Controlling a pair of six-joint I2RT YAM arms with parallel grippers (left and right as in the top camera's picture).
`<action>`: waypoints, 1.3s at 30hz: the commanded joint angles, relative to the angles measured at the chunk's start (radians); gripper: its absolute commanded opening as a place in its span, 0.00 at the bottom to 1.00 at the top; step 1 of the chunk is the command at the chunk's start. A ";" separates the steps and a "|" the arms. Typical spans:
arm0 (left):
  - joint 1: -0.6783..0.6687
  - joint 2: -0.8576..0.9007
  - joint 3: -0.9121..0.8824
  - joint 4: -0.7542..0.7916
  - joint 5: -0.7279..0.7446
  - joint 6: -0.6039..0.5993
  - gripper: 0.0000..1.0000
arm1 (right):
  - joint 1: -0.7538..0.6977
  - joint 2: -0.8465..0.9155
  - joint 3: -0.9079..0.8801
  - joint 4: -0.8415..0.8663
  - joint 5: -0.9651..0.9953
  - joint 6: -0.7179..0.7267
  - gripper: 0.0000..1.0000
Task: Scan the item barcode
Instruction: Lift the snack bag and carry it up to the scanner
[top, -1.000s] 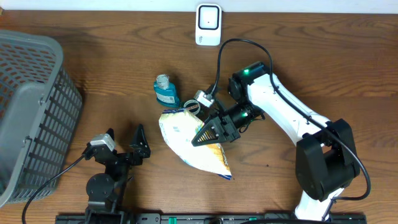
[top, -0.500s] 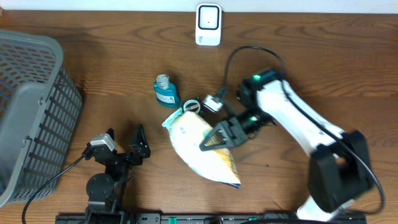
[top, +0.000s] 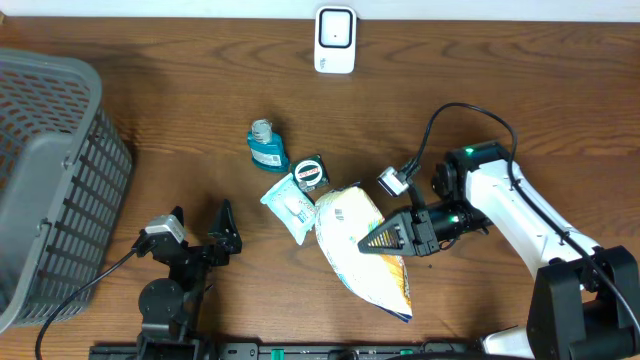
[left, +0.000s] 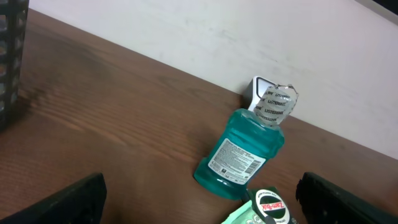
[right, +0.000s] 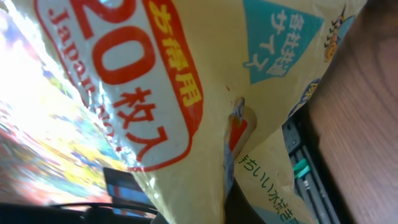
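Observation:
The item is a yellow and white bag (top: 352, 243) of wiping sheets with Japanese print, held off the table at centre right. My right gripper (top: 388, 239) is shut on the bag's right edge. The bag (right: 155, 93) fills the right wrist view and covers the jaws. No barcode shows on it in any view. The white scanner (top: 334, 40) stands at the table's far edge, well away from the bag. My left gripper (top: 201, 228) rests at the front left, open and empty, pointing at the objects; its dark fingertips (left: 68, 200) frame the left wrist view.
A teal mouthwash bottle (top: 266, 146) (left: 242, 152) lies mid-table. A square green box with a round label and a pale wipes packet (top: 289, 203) lie just left of the bag. A grey basket (top: 50, 180) takes the left side.
My right arm has carried the bag to the right and toward the front edge, uncovering the box and the wipes packet. The left arm has stayed still.

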 joint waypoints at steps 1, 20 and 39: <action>0.003 -0.003 -0.018 -0.034 -0.013 0.001 0.98 | 0.003 -0.035 0.011 0.000 -0.034 -0.179 0.01; 0.003 -0.003 -0.018 -0.034 -0.013 0.002 0.98 | 0.005 -0.104 0.050 0.916 0.628 0.407 0.01; 0.003 -0.003 -0.018 -0.034 -0.013 0.002 0.98 | 0.117 -0.084 0.050 1.321 1.519 0.959 0.01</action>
